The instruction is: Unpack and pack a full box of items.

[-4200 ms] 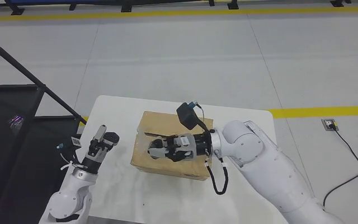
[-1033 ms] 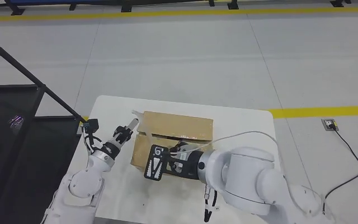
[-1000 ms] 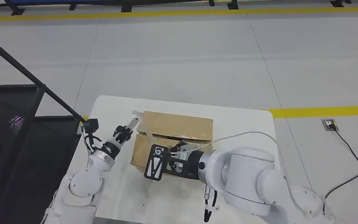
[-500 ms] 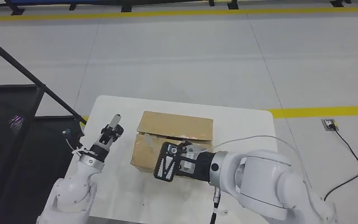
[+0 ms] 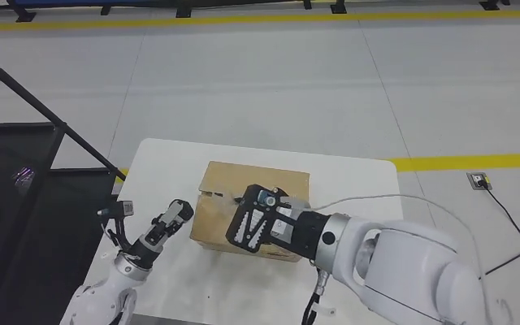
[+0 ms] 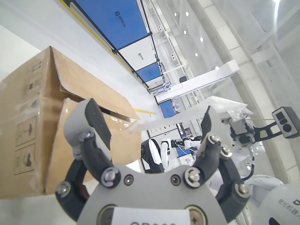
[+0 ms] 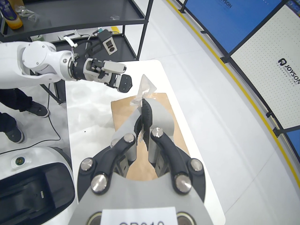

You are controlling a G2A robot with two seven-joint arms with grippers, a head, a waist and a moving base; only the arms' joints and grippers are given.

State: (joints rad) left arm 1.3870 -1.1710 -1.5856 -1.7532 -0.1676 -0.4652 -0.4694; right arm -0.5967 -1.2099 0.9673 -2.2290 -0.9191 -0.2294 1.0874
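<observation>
A brown cardboard box (image 5: pixel 260 180) sits mid-table with its top flaps slightly lifted. My right gripper (image 7: pixel 143 112) hovers over the box's front half (image 5: pixel 246 221), shut on a strip of clear packing tape (image 7: pixel 145 87). In the left wrist view the tape strip (image 6: pixel 161 121) stretches away from the box's flap edge (image 6: pixel 98 94). My left gripper (image 6: pixel 150 115) is open and holds nothing. It hangs just left of the box (image 5: pixel 175 214), apart from it, and appears in the right wrist view (image 7: pixel 121 83) beyond the tape.
The white table (image 5: pixel 349 175) has bare surface left, right and behind the box. A black shelf rack (image 5: pixel 32 187) stands off the table's left edge; in the right wrist view its shelf (image 7: pixel 82 12) carries a yellow-and-blue canister (image 7: pixel 10 8).
My right gripper rose from the box's front-left side to above the box, drawing the tape with it. My left gripper moved nearer, still left of the box.
</observation>
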